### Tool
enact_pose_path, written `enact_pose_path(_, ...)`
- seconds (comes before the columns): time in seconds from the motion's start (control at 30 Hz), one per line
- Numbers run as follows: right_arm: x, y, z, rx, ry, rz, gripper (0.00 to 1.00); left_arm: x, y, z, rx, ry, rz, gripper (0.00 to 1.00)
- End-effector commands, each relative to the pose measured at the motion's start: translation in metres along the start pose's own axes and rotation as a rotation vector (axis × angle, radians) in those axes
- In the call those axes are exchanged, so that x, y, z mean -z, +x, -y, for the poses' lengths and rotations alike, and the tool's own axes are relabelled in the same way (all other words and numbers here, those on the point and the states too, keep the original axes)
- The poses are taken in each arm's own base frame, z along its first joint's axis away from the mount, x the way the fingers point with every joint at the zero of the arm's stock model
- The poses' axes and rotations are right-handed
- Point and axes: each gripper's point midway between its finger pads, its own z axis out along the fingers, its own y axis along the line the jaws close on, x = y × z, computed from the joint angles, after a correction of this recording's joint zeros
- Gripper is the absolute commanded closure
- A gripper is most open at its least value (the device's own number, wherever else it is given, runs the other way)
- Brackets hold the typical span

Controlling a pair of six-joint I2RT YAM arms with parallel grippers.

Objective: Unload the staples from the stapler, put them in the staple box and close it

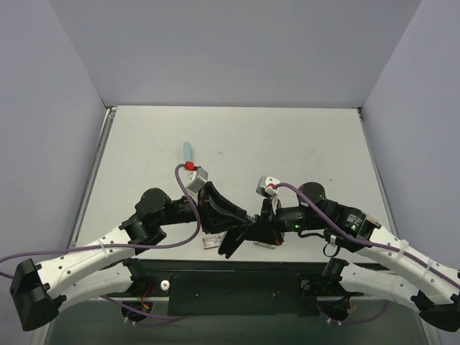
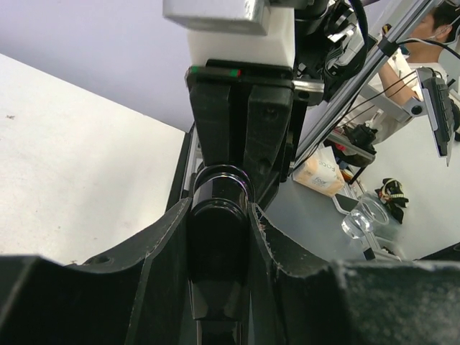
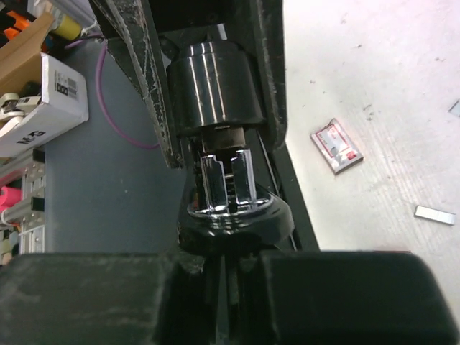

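A glossy black stapler (image 1: 246,227) with chrome inner parts (image 3: 227,181) is held above the table's front edge between both grippers. My left gripper (image 1: 233,218) is shut on one end of it; its fingers (image 2: 159,266) clamp the black body (image 2: 219,244). My right gripper (image 1: 264,224) is shut on the other end (image 3: 233,224), facing the left one. The stapler looks opened, with its chrome channel showing. One thin silvery staple strip (image 3: 435,214) lies on the table to the right of the stapler. I cannot tell whether any staples are in the channel.
A small red-and-white box (image 1: 213,241) lies on the table near the front edge, also in the right wrist view (image 3: 336,146). A light-blue stick (image 1: 187,152) lies farther back on the left. Grey walls enclose the table. Clutter stands beyond the front edge.
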Motion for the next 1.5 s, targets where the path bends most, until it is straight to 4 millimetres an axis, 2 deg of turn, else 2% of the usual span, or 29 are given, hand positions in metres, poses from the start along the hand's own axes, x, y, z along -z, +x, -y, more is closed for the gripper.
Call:
enact_pose_path(0.0, -0.007, -0.054, -0.022, 0.07, -0.104, 0.151, 1.0, -0.009, 0.001, 0.015, -0.027, 0.096, -0.017, 1.0)
enact_pose_path(0.33, -0.022, -0.071, -0.02, 0.161, -0.124, 0.133, 1.0, -0.023, 0.033, 0.03, -0.023, 0.225, -0.147, 1.0)
enact_pose_path(0.43, -0.024, -0.071, -0.02, 0.162, -0.129, 0.116, 1.0, -0.024, 0.039, 0.028, -0.02, 0.216, -0.166, 1.0)
enact_pose_path(0.6, -0.017, -0.059, -0.01, 0.157, -0.076, 0.117, 1.0, -0.025, 0.026, 0.016, -0.042, 0.106, -0.132, 1.0)
enact_pose_path(0.7, -0.011, -0.045, 0.014, 0.117, 0.024, 0.121, 1.0, -0.027, 0.013, 0.003, -0.049, 0.002, -0.098, 1.0)
enact_pose_path(0.83, 0.002, -0.024, 0.035, 0.046, 0.102, 0.141, 1.0, -0.027, -0.005, -0.011, -0.072, -0.108, -0.026, 1.0)
enact_pose_path(0.87, 0.008, -0.023, 0.036, 0.047, 0.122, 0.157, 1.0, -0.026, -0.007, -0.019, -0.07, -0.157, -0.021, 1.0)
enact_pose_path(0.9, 0.01, -0.013, 0.044, 0.028, 0.151, 0.147, 1.0, -0.025, -0.019, -0.026, -0.074, -0.214, 0.02, 1.0)
enact_pose_path(1.0, 0.024, -0.003, 0.055, 0.006, 0.232, 0.182, 1.0, -0.016, -0.028, -0.051, -0.09, -0.372, 0.048, 1.0)
enact_pose_path(1.03, 0.025, 0.003, 0.059, -0.015, 0.251, 0.183, 1.0, -0.013, -0.038, -0.062, -0.112, -0.444, 0.079, 1.0)
enact_pose_path(1.07, 0.03, 0.001, 0.063, -0.015, 0.284, 0.212, 1.0, -0.01, -0.036, -0.068, -0.112, -0.483, 0.069, 1.0)
enact_pose_path(1.1, 0.032, 0.004, 0.066, -0.034, 0.304, 0.226, 1.0, -0.007, -0.047, -0.081, -0.132, -0.564, 0.103, 1.0)
enact_pose_path(1.13, 0.033, 0.005, 0.07, -0.045, 0.329, 0.236, 1.0, -0.002, -0.047, -0.09, -0.138, -0.617, 0.097, 1.0)
enact_pose_path(1.17, 0.035, 0.007, 0.075, -0.069, 0.356, 0.246, 1.0, 0.0, -0.06, -0.101, -0.146, -0.692, 0.128, 1.0)
enact_pose_path(1.27, 0.035, 0.012, 0.086, -0.125, 0.406, 0.266, 1.0, 0.011, -0.074, -0.128, -0.18, -0.841, 0.141, 1.0)
enact_pose_path(1.33, 0.034, 0.015, 0.092, -0.156, 0.43, 0.275, 1.0, 0.01, -0.081, -0.148, -0.198, -0.892, 0.131, 1.0)
enact_pose_path(1.37, 0.032, 0.018, 0.094, -0.165, 0.435, 0.27, 1.0, 0.014, -0.092, -0.158, -0.199, -0.927, 0.142, 1.0)
enact_pose_path(1.4, 0.03, 0.018, 0.095, -0.174, 0.436, 0.271, 1.0, 0.01, -0.094, -0.167, -0.188, -0.934, 0.128, 1.0)
enact_pose_path(1.43, 0.029, 0.02, 0.099, -0.184, 0.453, 0.266, 1.0, 0.016, -0.103, -0.178, -0.182, -0.963, 0.144, 1.0)
enact_pose_path(1.47, 0.029, 0.021, 0.1, -0.195, 0.459, 0.27, 1.0, 0.014, -0.107, -0.188, -0.175, -0.979, 0.144, 1.0)
